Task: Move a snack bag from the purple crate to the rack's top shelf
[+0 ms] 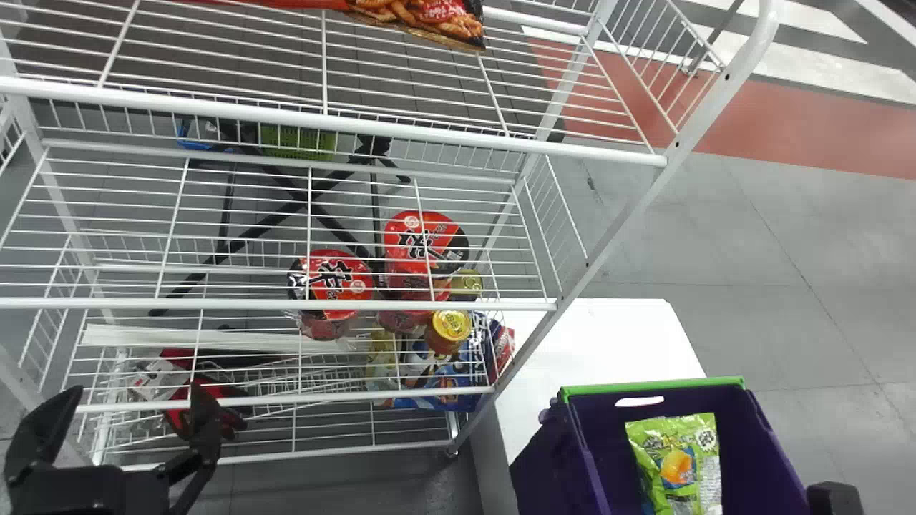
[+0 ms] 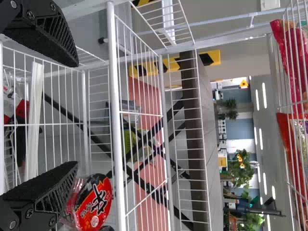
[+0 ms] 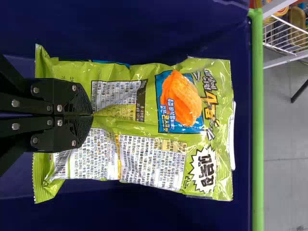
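Your right pincer is closed on one end of the green snack bag, which lies inside the purple crate. Your left pincer hangs wide open and empty in front of the rack. You have a red packet on the top shelf, and noodle cups lower down.

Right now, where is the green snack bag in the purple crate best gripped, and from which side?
Probably where the right gripper has it: mid-width on the snack bag, toward its end nearest the robot, coming in from the robot's side. The bag lies broad face toward the gripper, and its soft film puckers at the fingertips, giving a fold to pinch.
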`<action>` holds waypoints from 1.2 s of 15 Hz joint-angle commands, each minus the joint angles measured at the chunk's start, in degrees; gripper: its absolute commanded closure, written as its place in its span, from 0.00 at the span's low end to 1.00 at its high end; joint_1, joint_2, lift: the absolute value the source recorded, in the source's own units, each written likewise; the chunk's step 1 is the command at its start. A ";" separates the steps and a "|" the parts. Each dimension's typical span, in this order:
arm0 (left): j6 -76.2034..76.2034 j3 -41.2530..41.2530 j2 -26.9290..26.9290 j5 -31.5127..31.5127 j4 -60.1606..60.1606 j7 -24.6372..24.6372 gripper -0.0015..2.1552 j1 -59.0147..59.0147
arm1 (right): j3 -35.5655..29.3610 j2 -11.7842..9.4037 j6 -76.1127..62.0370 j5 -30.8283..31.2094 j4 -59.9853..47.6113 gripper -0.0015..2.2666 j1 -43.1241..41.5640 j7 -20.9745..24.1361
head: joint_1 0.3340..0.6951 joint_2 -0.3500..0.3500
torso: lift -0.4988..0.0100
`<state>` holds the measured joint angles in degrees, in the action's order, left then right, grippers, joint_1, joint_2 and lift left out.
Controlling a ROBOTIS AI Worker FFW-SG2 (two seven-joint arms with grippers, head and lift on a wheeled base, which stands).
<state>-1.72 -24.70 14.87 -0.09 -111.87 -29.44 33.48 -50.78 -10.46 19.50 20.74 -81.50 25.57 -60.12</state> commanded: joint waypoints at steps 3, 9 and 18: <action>0.00 -0.18 -0.01 0.00 -0.01 0.08 0.04 0.00 | -0.98 0.53 0.85 -0.61 -1.30 0.99 0.09 -1.49 | 1.00 0.00 | 0.46; 3.16 -0.35 0.52 0.26 -1.60 -0.45 0.04 1.23 | -2.39 0.80 1.38 -0.97 -2.44 0.99 0.35 -2.99 | 1.00 0.00 | 0.51; 4.39 -0.44 0.96 0.53 -3.88 -0.62 0.04 2.55 | -3.97 1.41 1.55 -2.11 -4.20 0.99 1.06 -3.25 | 1.00 0.00 | 0.58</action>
<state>2.66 -25.13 15.80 0.44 -115.31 -30.05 35.82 -54.47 -9.05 20.90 18.63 -85.41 26.63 -63.38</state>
